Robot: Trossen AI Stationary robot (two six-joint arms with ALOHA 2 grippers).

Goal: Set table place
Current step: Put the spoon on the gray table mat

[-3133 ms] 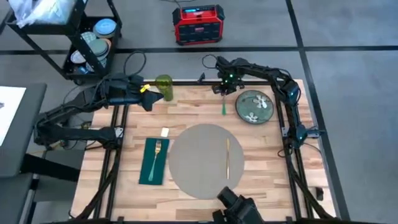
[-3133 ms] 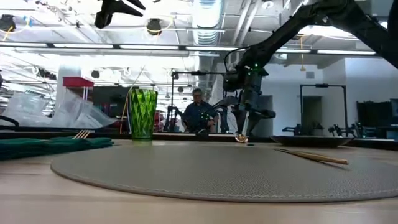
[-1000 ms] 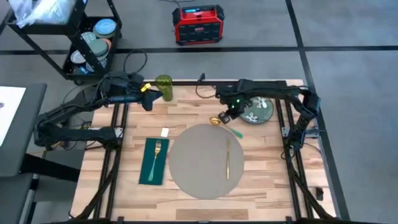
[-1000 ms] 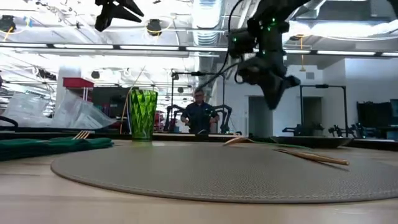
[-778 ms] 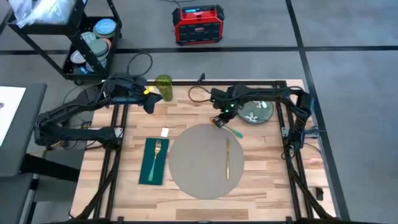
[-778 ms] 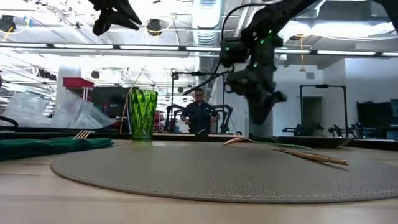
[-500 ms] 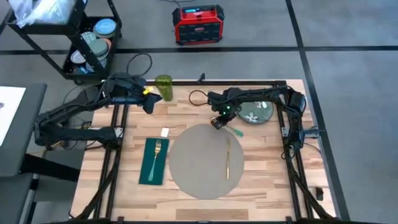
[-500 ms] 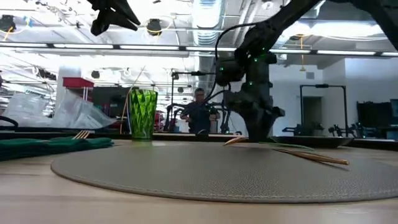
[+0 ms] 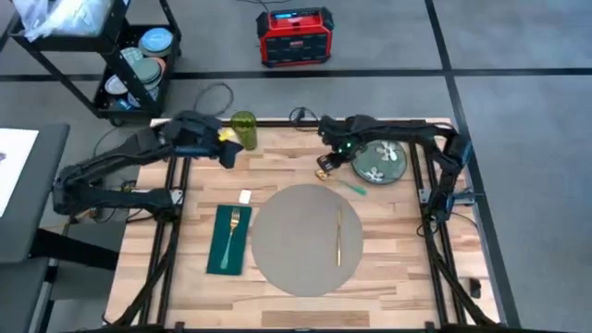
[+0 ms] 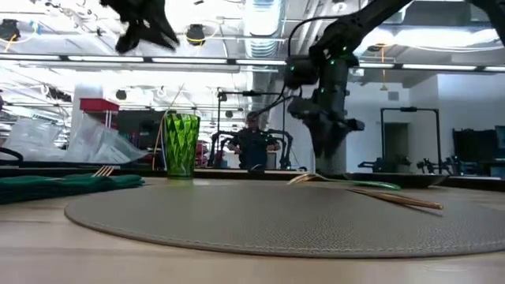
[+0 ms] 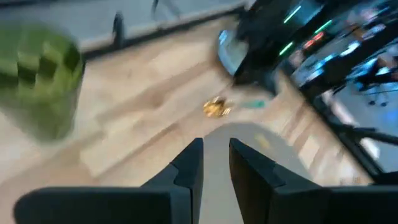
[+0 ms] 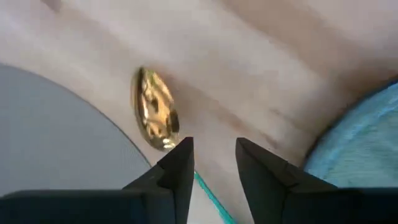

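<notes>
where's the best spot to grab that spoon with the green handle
Probably the thin green handle, taken from straight above. The spoon lies flat on the table beside the mat, gold bowl out past the right pincer's left finger, so its narrow handle should fit between the fingers better than the bowl.

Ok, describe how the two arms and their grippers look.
Both arms are dark, slim and jointed, with black cables along them. The left gripper carries a yellow tag near its wrist; the right gripper shows a small green light. Each ends in two flat dark fingers.
</notes>
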